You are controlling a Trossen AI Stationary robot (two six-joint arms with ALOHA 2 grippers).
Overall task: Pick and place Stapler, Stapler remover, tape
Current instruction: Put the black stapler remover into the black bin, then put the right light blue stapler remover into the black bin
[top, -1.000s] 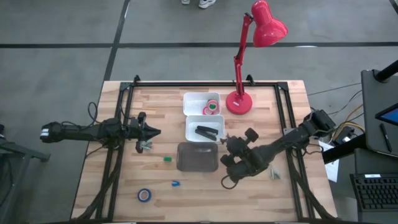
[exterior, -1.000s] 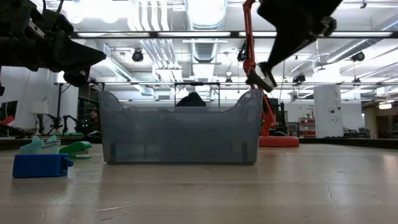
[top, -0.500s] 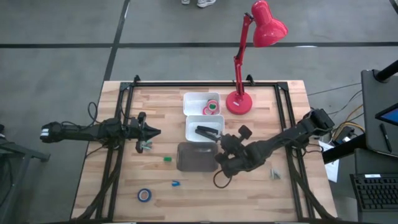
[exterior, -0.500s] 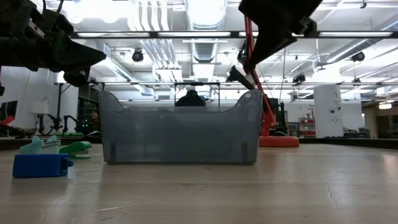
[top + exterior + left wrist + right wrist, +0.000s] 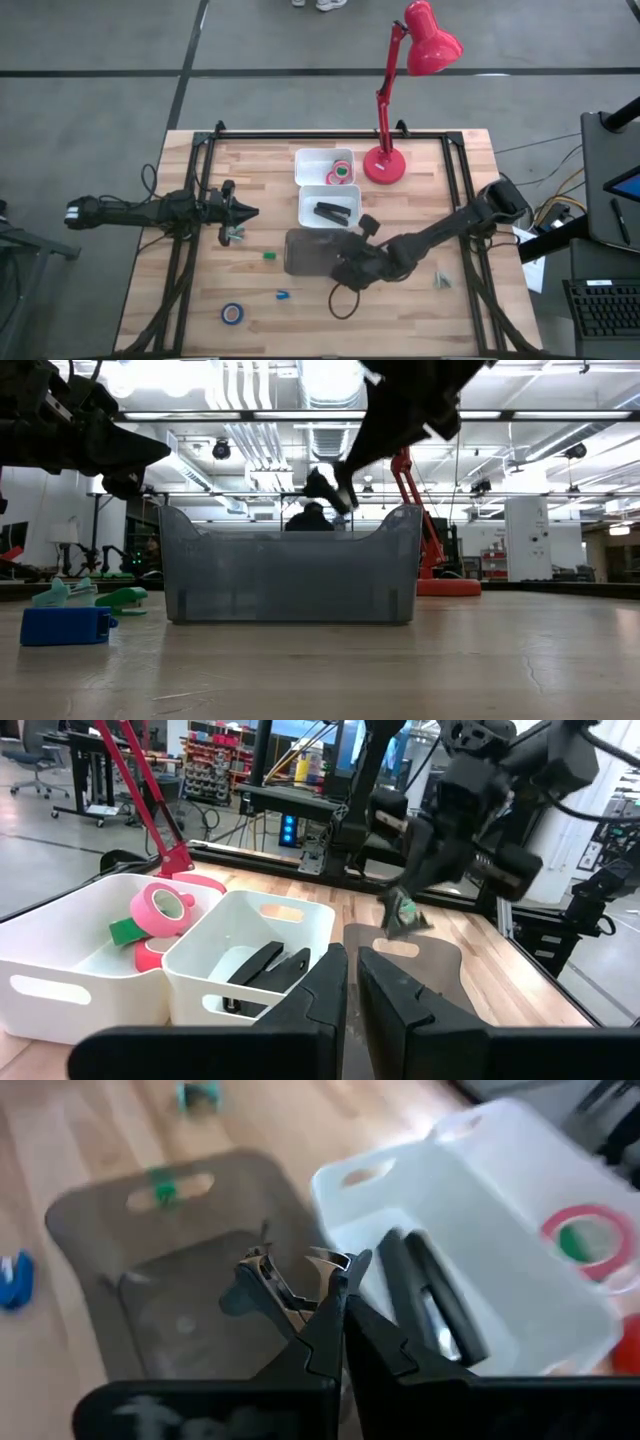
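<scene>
Right wrist view reveals the right gripper [image 5: 335,1295] clenching a stapler remover [image 5: 262,1287] above the grey bin [image 5: 305,252], having moved leftward.

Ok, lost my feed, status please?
Right gripper shut on grey claw staple remover, over smoky grey bin. Left gripper idle, table's left. Nothing in the way.

The right arm stretches low and diagonally inward from the right side, its right hand [image 5: 345,268] pinched shut at mid-desk. The left arm lies level from the left edge, its left hand [image 5: 243,212] nearly closed, fingers almost touching.
</scene>
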